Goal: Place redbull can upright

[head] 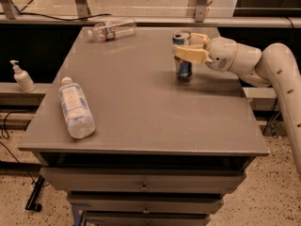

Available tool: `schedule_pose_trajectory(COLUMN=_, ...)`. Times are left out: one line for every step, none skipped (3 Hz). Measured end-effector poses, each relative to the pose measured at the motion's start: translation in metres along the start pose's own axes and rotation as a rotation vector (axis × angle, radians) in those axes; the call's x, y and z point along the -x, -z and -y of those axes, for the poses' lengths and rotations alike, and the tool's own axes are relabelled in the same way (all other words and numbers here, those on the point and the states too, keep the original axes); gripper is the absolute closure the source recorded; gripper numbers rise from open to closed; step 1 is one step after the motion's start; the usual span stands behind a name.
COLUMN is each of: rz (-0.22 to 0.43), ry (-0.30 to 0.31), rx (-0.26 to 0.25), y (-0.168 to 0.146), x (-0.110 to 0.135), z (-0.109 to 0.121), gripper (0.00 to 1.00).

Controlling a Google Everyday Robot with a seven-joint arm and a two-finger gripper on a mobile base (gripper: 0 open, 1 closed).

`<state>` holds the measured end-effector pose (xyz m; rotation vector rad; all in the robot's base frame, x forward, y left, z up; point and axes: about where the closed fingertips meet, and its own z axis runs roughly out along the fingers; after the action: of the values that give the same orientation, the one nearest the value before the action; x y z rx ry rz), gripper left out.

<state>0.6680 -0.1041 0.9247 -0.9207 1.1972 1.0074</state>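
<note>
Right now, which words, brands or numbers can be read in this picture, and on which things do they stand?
No text can be read.
redbull can, upright in the tool at the far right of the table: print too blurred.
Near bottle: label blurred.
Far bottle: label blurred.
Pump bottle: nothing legible.

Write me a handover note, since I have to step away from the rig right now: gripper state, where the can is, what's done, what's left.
Gripper: at the table's far right side, fingers opening around the upper part of the redbull can.
Can: upright, its base looks to be resting on the table, well apart from the two clear bottles lying on their sides, one at the front left and one at the far edge.
Done: can brought to a standing pose.
Left: finish opening the fingers and back the arm away without tipping the can.
</note>
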Motion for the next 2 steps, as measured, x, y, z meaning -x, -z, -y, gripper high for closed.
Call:
schedule_pose_trajectory(rz=0.01, ry=0.009, rx=0.002, y=0.0047, x=0.0009, z=-0.0025, gripper=0.61)
schedule_pose_trajectory(rz=0.034, ry=-0.006, rx=-0.006, y=0.0082, x=-0.0049, z=-0.0046, gripper=0.38)
